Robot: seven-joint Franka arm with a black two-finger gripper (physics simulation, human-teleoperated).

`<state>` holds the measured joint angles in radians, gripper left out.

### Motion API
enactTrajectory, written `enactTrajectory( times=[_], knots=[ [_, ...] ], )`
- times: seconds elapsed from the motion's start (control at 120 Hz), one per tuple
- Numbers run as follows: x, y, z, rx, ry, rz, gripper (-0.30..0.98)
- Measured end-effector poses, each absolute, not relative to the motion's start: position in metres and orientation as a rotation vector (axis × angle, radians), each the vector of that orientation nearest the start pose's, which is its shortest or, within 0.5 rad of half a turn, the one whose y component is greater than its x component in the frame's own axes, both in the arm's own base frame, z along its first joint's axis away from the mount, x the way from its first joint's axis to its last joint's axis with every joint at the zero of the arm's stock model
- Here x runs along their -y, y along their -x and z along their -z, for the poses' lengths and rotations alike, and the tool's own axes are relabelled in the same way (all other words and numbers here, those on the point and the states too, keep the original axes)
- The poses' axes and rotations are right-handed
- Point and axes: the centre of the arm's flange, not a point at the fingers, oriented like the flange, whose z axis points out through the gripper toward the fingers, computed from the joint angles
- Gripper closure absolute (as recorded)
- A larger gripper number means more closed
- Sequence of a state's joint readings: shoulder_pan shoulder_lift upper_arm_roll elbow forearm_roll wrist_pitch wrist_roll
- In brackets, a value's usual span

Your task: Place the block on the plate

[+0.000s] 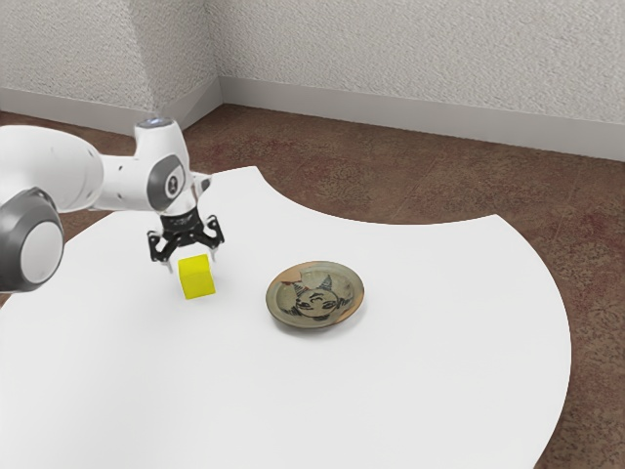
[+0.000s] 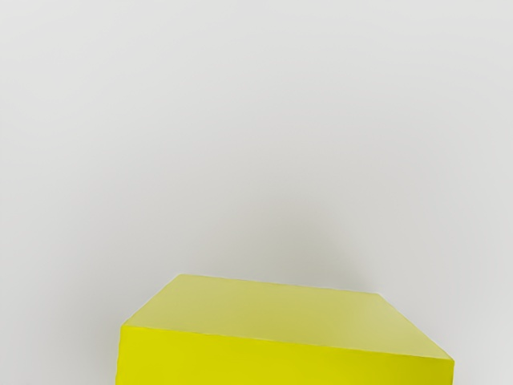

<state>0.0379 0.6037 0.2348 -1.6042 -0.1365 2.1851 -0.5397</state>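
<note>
A white robot arm (image 1: 122, 184) reaches over a white table (image 1: 420, 391). Its black gripper (image 1: 192, 262) points down at a bright yellow block (image 1: 197, 278), the fingers parted, one toward each side of it. The block sits on the tabletop, near the plate (image 1: 314, 296) but apart from it. The round, grey-green plate has brown patches and a dark drawing of a face with pointed ears. A small mark on the arm's dark joint cover (image 1: 172, 185) is too small to read.
</note>
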Motion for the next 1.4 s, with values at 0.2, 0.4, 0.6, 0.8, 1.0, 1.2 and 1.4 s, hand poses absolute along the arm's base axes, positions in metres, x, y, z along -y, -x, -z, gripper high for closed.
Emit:
enactTrajectory(
  times=[0.2, 0.4, 0.6, 0.8, 1.0, 1.2, 1.4],
  knots=[
    [-0.157, -0.673, -0.273, 1.368, 2.801, -0.002, 0.04],
    [-0.155, -0.668, -0.266, 1.424, 2.770, -0.024, 0.19],
    [-0.151, -0.668, -0.272, 1.461, 2.756, -0.016, 0.25],
    [-0.130, -0.669, -0.300, 1.467, 2.790, 0.021, 0.28],
    [-0.061, -0.677, -0.331, 1.363, 2.880, 0.069, 0.31],
    [0.023, -0.682, -0.332, 1.209, 2.957, 0.081, 0.34],
    [0.079, -0.684, -0.330, 1.118, 3.010, 0.114, 0.35]
  ],
)
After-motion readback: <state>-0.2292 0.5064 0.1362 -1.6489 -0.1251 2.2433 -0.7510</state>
